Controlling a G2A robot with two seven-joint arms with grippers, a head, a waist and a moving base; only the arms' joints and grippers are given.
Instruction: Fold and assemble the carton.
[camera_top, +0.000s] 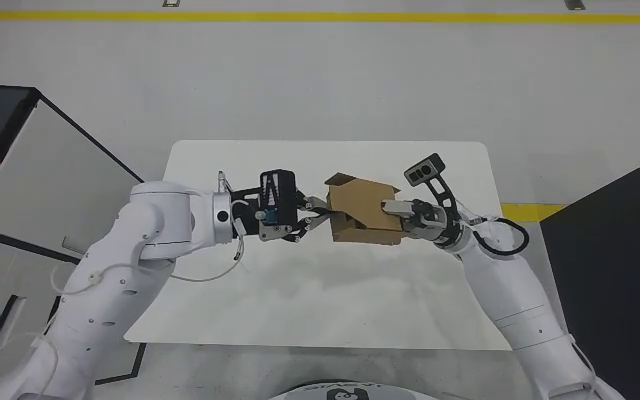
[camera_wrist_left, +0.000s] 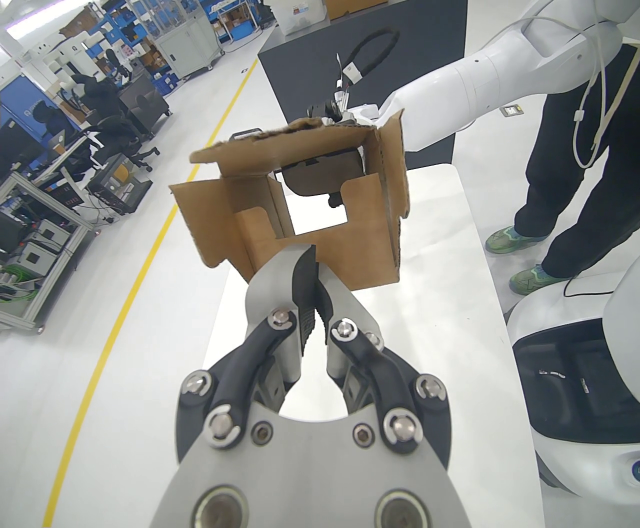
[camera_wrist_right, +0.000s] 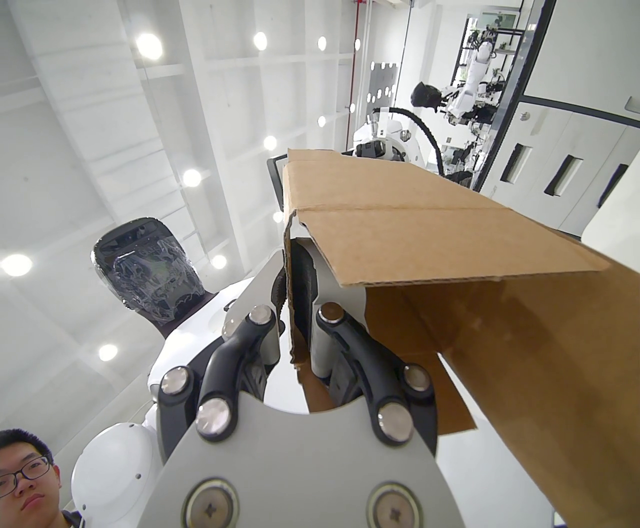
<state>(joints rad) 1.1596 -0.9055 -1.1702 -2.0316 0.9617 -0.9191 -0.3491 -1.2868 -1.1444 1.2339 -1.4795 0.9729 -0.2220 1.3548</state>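
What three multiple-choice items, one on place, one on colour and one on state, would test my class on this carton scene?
1. Where is the carton?
A. On the floor.
B. Over the table, between the left pincer and the right pincer.
C. Inside a bin.

2. What colour is the carton?
A. White.
B. Blue.
C. Brown.

3. What state is the carton in?
A. Partly formed, flaps open.
B. Closed on every side.
C. Pressed flat.

Answers:
1 B, each pincer clamps an edge of it above the white table.
2 C, it is plain brown cardboard in all three views.
3 A, the left wrist view looks straight through it, past loose flaps.
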